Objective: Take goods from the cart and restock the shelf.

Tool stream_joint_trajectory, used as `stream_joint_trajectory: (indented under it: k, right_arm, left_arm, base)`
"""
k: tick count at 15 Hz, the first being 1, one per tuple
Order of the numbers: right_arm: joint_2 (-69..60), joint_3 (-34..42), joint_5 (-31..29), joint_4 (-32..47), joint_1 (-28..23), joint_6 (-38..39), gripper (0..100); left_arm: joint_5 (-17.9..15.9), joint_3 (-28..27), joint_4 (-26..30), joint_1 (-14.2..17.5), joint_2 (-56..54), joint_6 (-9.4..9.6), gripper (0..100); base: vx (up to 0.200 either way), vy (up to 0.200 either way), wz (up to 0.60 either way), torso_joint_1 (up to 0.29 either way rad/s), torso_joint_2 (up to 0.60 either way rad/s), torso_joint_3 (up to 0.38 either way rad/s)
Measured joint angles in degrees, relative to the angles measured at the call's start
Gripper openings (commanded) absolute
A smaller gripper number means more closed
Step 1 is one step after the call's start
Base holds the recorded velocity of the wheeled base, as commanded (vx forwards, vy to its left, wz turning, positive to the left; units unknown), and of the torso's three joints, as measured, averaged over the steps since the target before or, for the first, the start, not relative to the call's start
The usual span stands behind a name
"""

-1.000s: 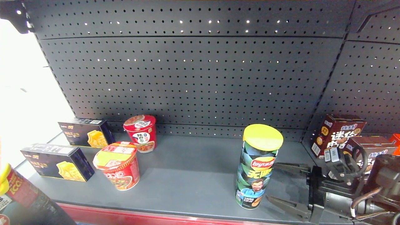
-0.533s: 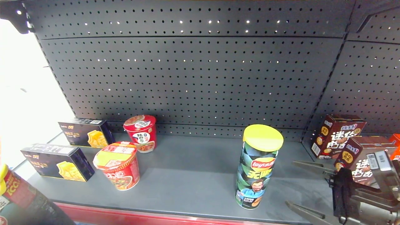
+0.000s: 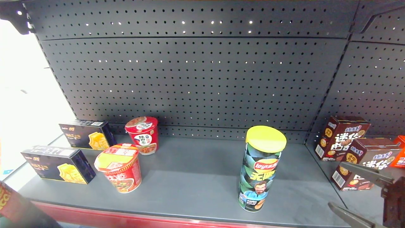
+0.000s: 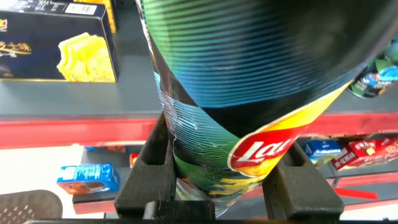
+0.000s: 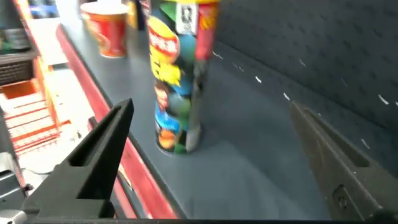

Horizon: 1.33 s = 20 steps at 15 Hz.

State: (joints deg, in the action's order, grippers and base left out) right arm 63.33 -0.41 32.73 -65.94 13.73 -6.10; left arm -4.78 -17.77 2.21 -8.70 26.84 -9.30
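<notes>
Left gripper clamped on a can, right gripper spread wide.

The left gripper [image 4: 224, 180] has its two dark fingers [image 4: 152, 171] pressed against opposite sides of a chip can [image 4: 249, 74]. The can stands between the fingers, runs on well past their tips, and its base sits deep in the gap near the palm. The right gripper [image 3: 336, 184] reaches in level with its fingers [image 5: 99, 149] far apart, one above the other in the head view. Both tips point toward the robot's left, and the dark wrist block sits just behind the fingers.
</notes>
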Motion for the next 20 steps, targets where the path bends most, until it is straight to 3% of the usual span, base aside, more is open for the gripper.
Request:
stream_joint_trajectory:
  k: [3,6,11,13,16,18,20]
  right_arm:
    - [-11.6,-0.8,-6.5,15.6,-0.5,0.1,100]
    - [-23.1,-4.9,-18.6,33.2,-1.7,0.2,100]
    - [-45.8,-10.0,-35.2,61.2,-4.1,0.4,100]
    - [-54.3,-11.6,-40.8,68.7,-5.3,0.7,100]
    - [-59.8,-8.5,-43.6,66.5,-6.3,0.7,100]
    - [-61.1,-3.2,-44.1,61.7,-6.4,-0.2,100]
    - [-61.8,-0.4,-44.5,62.0,-6.4,-0.9,100]
  left_arm:
    - [1.5,-1.2,1.5,0.0,-3.1,0.09,0]
    - [1.5,-3.1,1.6,0.0,-4.6,0.6,0]
    - [1.5,-6.1,1.6,0.0,-5.8,6.19,0]
    - [1.3,-6.9,1.6,0.0,-6.2,6.81,0]
    - [-0.6,-10.0,1.4,-0.4,-5.4,8.7,0]
    - [-3.7,-11.7,1.3,-0.7,-4.0,10.03,0]
    - [-7.0,-13.5,1.1,-0.8,-1.7,12.42,0]
  base:
    - [0.0,0.0,0.0,0.0,0.0,0.0]
    - [0.0,0.0,0.0,0.0,0.0,0.0]
    - [0.0,0.0,0.0,0.0,0.0,0.0]
    - [0.0,0.0,0.0,0.0,0.0,0.0]
    - [0.0,0.0,0.0,0.0,0.0,0.0]
    - [0.0,0.0,0.0,0.0,0.0,0.0]
    - [0.0,0.0,0.0,0.0,0.0,0.0]
